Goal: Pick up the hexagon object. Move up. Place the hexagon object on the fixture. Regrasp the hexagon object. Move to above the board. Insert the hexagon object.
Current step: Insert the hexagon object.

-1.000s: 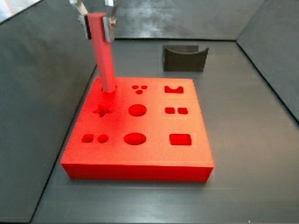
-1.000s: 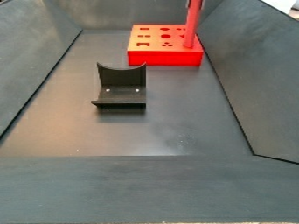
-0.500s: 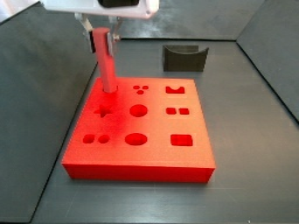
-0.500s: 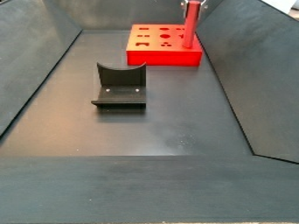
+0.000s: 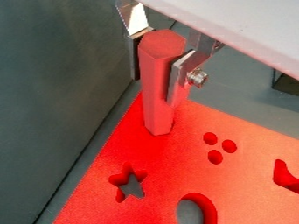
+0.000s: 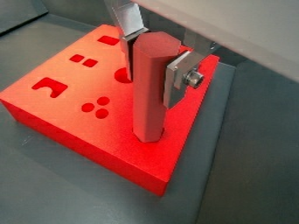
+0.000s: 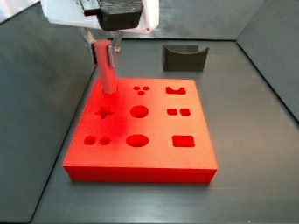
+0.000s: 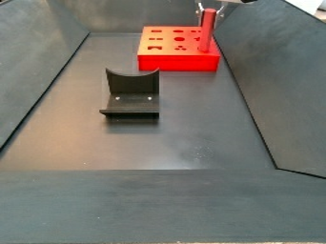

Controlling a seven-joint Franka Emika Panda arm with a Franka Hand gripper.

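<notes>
Wrist views both: tool (image 5: pixel 163 61) pointing straight down over board (image 6: pixel 70 83) corner, silver fingers (image 6: pixel 181 77) clamped on upper end of hexagon object (image 6: pixel 149 87). Rod upright, lower end in or at the board's top near a corner; cannot tell how deep. Side view: tool (image 7: pixel 105 44) above board's far left area (image 7: pixel 176 149), rod (image 7: pixel 107 70) vertical beneath. Fixture (image 8: pixel 130 93) well apart on floor.

You've got a dark grey matte floor (image 8: pixel 178 133) boxed in by sloped dark grey walls (image 8: pixel 38 57). Lighting is even; no windows or furniture visible.
</notes>
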